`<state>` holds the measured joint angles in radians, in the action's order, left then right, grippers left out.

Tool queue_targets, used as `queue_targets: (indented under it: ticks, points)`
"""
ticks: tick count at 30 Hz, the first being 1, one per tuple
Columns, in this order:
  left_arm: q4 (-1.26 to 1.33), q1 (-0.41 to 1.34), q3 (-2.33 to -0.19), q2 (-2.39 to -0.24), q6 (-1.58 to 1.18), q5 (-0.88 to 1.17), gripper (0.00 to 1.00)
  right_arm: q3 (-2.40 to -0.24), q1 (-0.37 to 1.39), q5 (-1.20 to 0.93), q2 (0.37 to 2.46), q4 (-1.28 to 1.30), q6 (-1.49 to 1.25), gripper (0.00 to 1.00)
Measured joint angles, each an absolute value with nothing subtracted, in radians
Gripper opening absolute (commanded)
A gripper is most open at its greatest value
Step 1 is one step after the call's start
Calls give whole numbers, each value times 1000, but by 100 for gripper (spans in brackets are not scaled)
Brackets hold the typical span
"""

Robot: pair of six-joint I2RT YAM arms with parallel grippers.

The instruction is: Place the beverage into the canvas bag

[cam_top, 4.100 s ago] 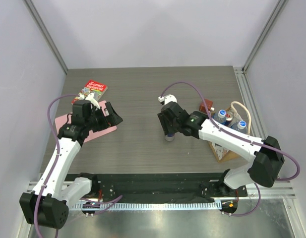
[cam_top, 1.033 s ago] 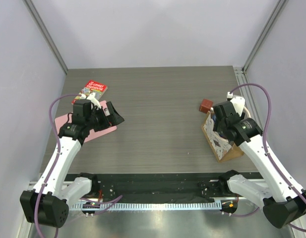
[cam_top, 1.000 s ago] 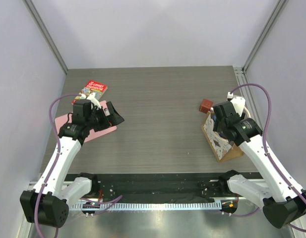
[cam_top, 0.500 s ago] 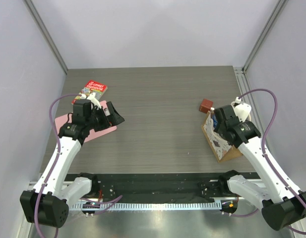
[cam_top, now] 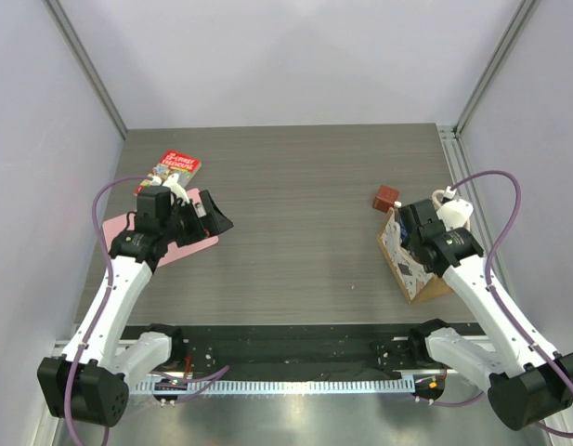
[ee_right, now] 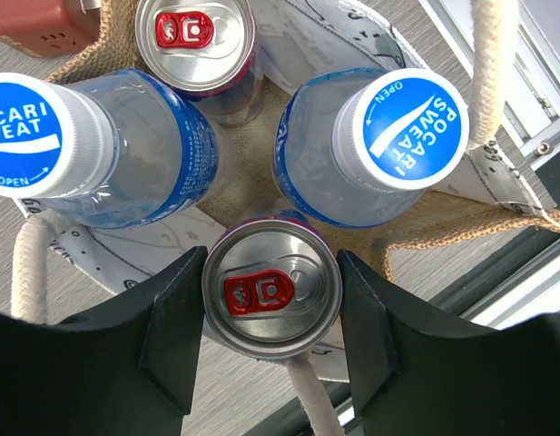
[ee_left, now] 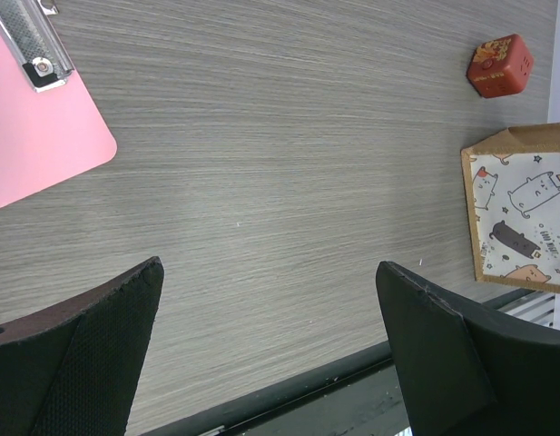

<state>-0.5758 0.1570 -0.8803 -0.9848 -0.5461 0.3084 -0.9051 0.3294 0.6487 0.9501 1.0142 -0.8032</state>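
Flanking the can (ee_right: 270, 292) — two POCARI SWEAT caps (ee_right: 402, 127).

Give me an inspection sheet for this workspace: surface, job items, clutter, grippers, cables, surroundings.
Surface: grey wood-grain table, no spills seen.
Job's things: canvas bag upright at the right edge, holding two bottles and a second can; a can sits low in its opening.
Clutter: red cube beside the bag; pink clipboard and book far left.
Grippers: left gripper open, empty, over bare table; right gripper over the bag, fingers against the can's sides.
Cables: purple cables loop free off both arms, no snag seen.
Surroundings: pale walls, metal rail on the right.
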Motion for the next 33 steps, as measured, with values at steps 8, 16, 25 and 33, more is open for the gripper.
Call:
queue_targets:
  ticks: [8, 16, 25, 33]
  points:
    - [-576, 157, -880, -985, -546, 308, 100, -899, 320, 649, 950, 1007, -817, 49]
    - [-576, 157, -880, -985, -546, 308, 100, -897, 317, 648, 949, 1003, -819, 59]
    - [-576, 157, -880, -985, -546, 308, 100, -897, 313, 669, 947, 996, -820, 66]
    - [-576, 157, -880, -985, -546, 308, 100, -913, 311, 667, 947, 1000, -809, 68]
